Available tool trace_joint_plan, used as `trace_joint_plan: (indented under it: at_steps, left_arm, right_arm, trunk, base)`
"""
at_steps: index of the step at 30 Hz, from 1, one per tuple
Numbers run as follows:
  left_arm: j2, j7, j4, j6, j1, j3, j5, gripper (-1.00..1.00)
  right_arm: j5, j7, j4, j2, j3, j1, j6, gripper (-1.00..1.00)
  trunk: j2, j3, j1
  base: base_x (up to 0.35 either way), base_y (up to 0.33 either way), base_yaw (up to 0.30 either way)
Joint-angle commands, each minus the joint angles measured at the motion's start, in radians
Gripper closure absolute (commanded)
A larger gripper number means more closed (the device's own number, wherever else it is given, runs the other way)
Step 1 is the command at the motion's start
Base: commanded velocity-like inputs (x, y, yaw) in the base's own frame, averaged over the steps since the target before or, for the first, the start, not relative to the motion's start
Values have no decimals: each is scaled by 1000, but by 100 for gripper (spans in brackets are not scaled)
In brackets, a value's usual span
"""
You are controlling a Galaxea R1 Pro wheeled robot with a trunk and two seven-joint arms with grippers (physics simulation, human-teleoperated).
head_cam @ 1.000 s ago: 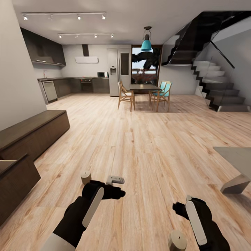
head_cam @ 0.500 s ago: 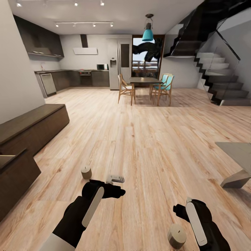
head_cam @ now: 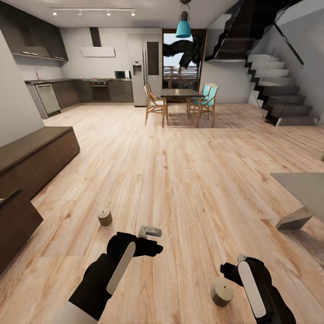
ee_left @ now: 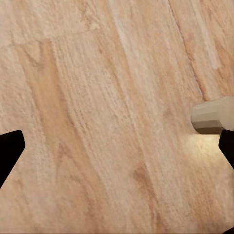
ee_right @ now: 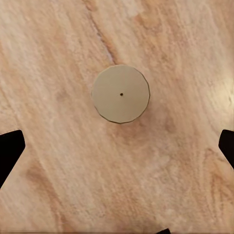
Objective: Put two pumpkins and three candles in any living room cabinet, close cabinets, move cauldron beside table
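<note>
Light wood floor (head_cam: 189,189) carries two candles: one (head_cam: 105,217) toward the cabinet side, another (head_cam: 222,291) standing upright nearer.

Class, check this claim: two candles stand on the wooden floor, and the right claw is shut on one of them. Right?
Not quite. The right claw is open above its candle, as the right wrist view shows. Both candles, including the other candle, do stand on the floor.

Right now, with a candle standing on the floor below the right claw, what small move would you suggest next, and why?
I would probably lower the right claw straight down onto the candle. The right wrist view shows that candle upright on the wooden floor, roughly centred between the open fingertips, so little sideways correction seems needed before closing. The second candle can wait.
</note>
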Motion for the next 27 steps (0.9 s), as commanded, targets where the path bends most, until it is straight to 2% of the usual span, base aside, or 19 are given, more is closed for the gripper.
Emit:
trace_joint_plan:
  at_steps: [1, 16, 23, 27]
  left_arm:
    - [0, 11, -2, 3, -1, -1, 11, -100]
    - [0, 9, -65, 3, 2, 1, 11, -100]
    - [0, 7, -128, 6, 2, 2, 12, -100]
    - [0, 7, -139, 6, 3, 1, 12, -100]
  right_arm:
    - [-10, -9, -1, 1, 0, 0, 2, -100]
    - [-10, -9, -17, 7, 8, 0, 0, -100]
    - [-10, -12, -18, 9, 38, -5, -2, -100]
    - [-8, -15, -8, 9, 48, -83, -3, -100]
  trunk:
    - [-1, -5, 0]
    - [-4, -63, 7]
    - [-6, -90, 10]
    - [-7, -105, 12]
  base:
    - [0, 0, -7]
    - [0, 0, -1]
    - [0, 0, 0]
    - [0, 0, 0]
